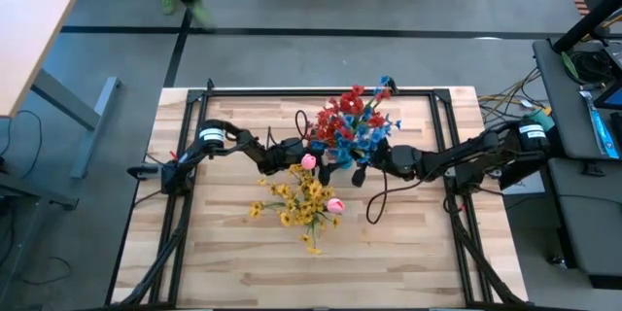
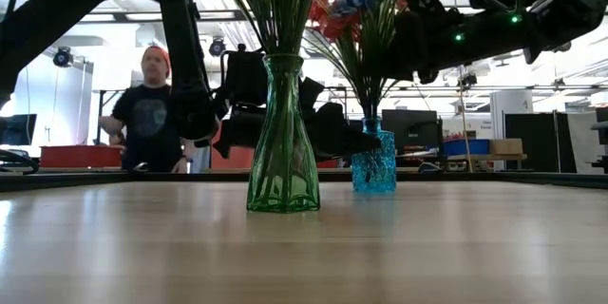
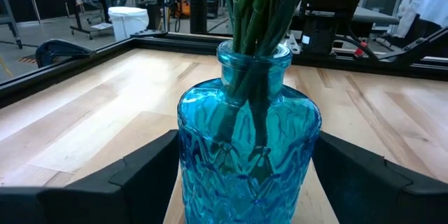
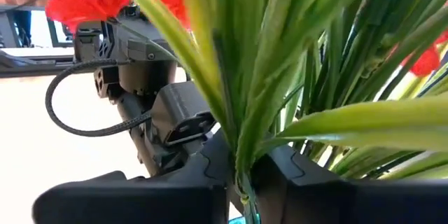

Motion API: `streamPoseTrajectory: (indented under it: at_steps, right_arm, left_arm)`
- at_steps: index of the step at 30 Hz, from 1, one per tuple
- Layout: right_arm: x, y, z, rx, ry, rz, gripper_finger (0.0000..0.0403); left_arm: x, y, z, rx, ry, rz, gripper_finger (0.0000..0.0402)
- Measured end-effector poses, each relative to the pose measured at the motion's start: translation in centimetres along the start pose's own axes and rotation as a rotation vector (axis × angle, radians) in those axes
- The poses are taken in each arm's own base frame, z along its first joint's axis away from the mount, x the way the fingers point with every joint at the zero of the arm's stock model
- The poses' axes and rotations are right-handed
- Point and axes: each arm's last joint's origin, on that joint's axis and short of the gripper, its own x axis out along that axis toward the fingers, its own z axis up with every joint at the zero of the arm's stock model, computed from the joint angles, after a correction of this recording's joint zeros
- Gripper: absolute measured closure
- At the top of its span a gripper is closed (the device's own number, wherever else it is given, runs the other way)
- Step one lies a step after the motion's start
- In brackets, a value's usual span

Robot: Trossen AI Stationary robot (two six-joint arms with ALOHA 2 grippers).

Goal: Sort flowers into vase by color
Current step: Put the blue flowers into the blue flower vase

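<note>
Left pincer (image 3: 245, 182) stands wide around the blue vase (image 3: 248, 147), one finger on each side of the glass, contact not discernible. Right pincer (image 4: 241, 182) grips a green stem (image 4: 241, 157) among the leaves above that vase.

Risk: if the right pincer pulls the stem out while the left is not yet bracing the vase, the vase may tip or slide on the worktop (image 1: 408, 253); neighbouring stems, packed tightly in the narrow neck, may be dragged out with it.

Flowers: red and blue sprigs (image 1: 355, 121) share the blue vase, so colours are still mixed. Yellow sprigs (image 1: 301, 199) and two pink buds (image 1: 334, 205) stand in the green vase (image 2: 282, 152), near the worktop centre.
</note>
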Motion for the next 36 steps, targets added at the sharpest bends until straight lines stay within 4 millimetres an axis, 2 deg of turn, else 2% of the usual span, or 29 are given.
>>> streamPoseTrajectory:
  at_steps: [13, 18, 26, 36]
  right_arm:
    - [-0.4, 0.0, 0.1, 0.027, 0.009, 0.012, 0.0239]
    - [-1.0, -0.1, 0.7, 0.034, 0.014, 0.020, 0.0202]
    - [-1.9, -0.2, 1.3, 0.042, 0.041, 0.032, 0.0177]
    - [-2.6, -0.2, 1.8, 0.044, 0.046, 0.048, 0.0172]
  left_arm:
    - [0.0, 0.0, 0.0, -0.007, 0.000, 0.000, 0.0109]
    - [0.0, 0.0, 0.0, -0.008, 0.000, 0.000, 0.0109]
    - [0.0, 0.0, 0.1, -0.014, -0.002, 0.000, 0.0109]
    - [0.0, 0.0, 0.3, -0.039, -0.008, -0.001, 0.0109]
